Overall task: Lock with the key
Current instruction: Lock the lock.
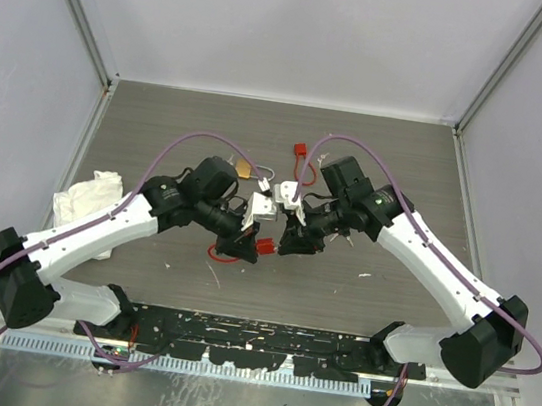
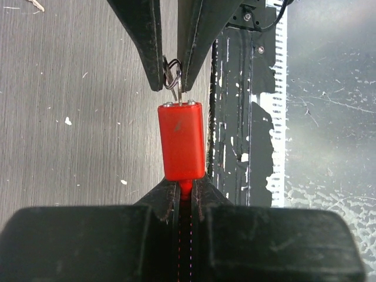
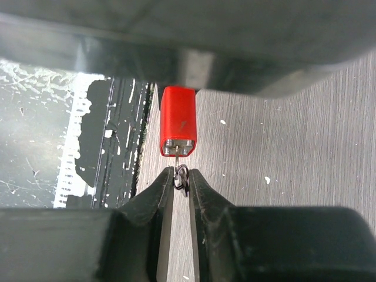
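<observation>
Plain grey tabletop (image 1: pixel 162 117) here. Left pincer (image 2: pixel 185 189) is clamped on the red lock (image 2: pixel 182 141). Right pincer (image 2: pixel 171 82) pinches the key (image 3: pixel 181 176), its blade poking into the lock's silver end. With that skinny grip, I reckon a twist could slip off.

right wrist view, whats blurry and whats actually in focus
Right wrist view: the left pincer across the top is a grey out-of-focus smear, while the red padlock and key ring are sharp. Left wrist view: both are crisp. Top external view: even light, no harsh glare.
</observation>
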### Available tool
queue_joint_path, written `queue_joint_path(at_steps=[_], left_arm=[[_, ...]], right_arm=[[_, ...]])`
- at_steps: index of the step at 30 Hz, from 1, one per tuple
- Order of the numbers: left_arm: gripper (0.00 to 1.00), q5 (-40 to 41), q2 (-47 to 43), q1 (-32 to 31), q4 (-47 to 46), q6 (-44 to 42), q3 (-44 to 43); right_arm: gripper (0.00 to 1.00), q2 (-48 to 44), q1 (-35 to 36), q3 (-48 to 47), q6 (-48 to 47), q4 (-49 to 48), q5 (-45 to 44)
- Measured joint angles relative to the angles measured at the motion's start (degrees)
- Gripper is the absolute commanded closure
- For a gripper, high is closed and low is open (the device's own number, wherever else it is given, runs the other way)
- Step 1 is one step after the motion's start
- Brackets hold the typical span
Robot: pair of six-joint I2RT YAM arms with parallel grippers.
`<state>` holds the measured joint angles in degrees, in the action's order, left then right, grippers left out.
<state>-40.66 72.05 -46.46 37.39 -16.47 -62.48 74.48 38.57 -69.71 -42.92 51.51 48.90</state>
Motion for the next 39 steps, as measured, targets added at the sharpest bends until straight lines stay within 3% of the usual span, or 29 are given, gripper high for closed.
queue_joint_path(at_steps=[3, 6, 7, 9, 11, 25, 35, 39], left_arm=[[1.00, -0.8, 1.0, 0.3, 0.7, -1.1, -0.7], [1.00, -1.7, 1.6, 0.5, 0.7, -0.9, -0.9], [1.00, -1.7, 1.7, 0.5, 0.7, -0.5, -0.9], [1.00, -1.8, 2.2, 0.4, 1.6, 0.0, -0.8], [1.00, -1.8, 2.2, 0.4, 1.7, 0.6, -0.8], [1.00, -2.2, 2.5, -0.4, 1.3, 5.6, -0.7], [1.00, -2.3, -3.7, -0.4, -6.8, 8.1, 4.0], [1.00, -2.8, -5.7, -0.4, -9.3, 8.1, 4.1]], right_arm=[[0.91, -0.2, 0.0, 0.0, 0.3, 0.3, -0.3], [0.94, -0.7, 0.2, 0.1, 0.6, 0.3, -0.5], [0.90, -0.9, 0.4, 0.2, 0.6, 0.1, -0.9], [0.67, -0.9, 1.1, 0.8, 1.2, -0.1, -1.7], [0.59, -0.9, 1.0, 1.0, 1.4, -0.7, -1.6], [0.40, -5.6, 1.8, 7.4, 0.0, -8.8, -2.1], [0.37, -6.4, -3.0, 8.9, -1.1, -9.3, 2.4], [0.25, -5.7, -3.3, 8.9, -3.2, -7.2, 2.4]])
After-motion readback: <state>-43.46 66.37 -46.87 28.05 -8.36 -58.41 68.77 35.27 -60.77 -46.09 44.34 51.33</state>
